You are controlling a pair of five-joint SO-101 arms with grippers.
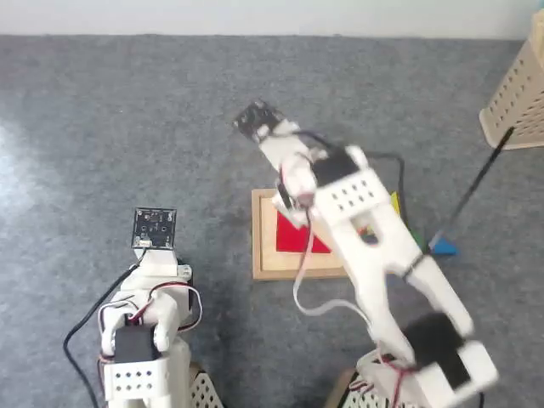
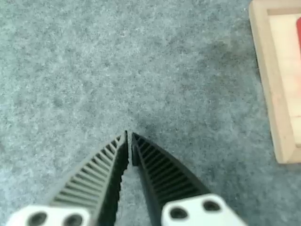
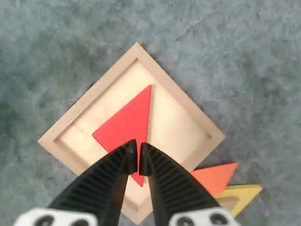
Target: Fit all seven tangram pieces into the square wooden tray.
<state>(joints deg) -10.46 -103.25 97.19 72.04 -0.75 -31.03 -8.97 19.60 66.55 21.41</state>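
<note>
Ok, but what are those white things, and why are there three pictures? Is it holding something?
They are two small robot arms, a left arm and a right arm, each ending in a pincer called a gripper. One picture looks down from a camera above the grey carpet. The other two come from little cameras on the arms' wrists, so you see black pincers poking out. The left gripper is shut over bare carpet. The right gripper is shut too, above a red triangle lying in the square wooden tray. An orange triangle and a yellow piece lie outside the tray. Neither gripper holds anything.
</note>
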